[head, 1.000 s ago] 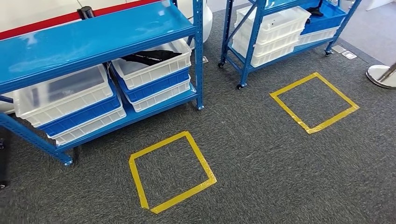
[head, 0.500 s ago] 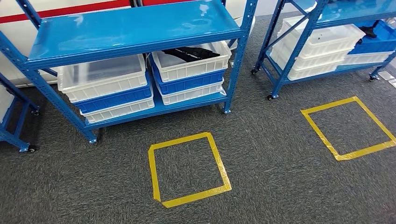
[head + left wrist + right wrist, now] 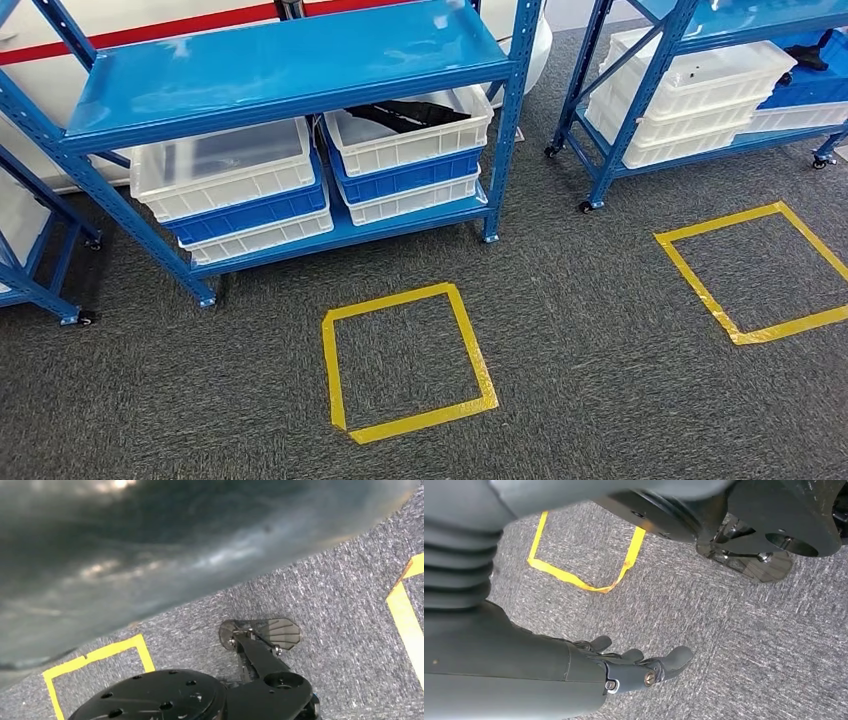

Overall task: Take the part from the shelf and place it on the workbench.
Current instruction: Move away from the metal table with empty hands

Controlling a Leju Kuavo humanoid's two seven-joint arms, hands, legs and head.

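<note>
A black part (image 3: 408, 113) lies in the top white bin (image 3: 412, 146) on the lower level of the blue shelf (image 3: 280, 60), under its upper board, near the middle in the head view. My right hand (image 3: 624, 667) hangs over the grey carpet with its fingers stretched out and nothing in them. A blurred grey mass (image 3: 150, 545) of my left hand sits close to the left wrist camera, and its fingers cannot be made out.
Stacked white and blue bins (image 3: 235, 190) fill the shelf's left half. A second blue shelf (image 3: 641, 100) with bins stands to the right. Two yellow tape squares (image 3: 477, 350) (image 3: 695, 283) mark the carpet in front of the shelves.
The whole picture has shifted: the camera has turned, and the shelf with the black part now stands more squarely ahead. Nothing on the shelves has moved.
</note>
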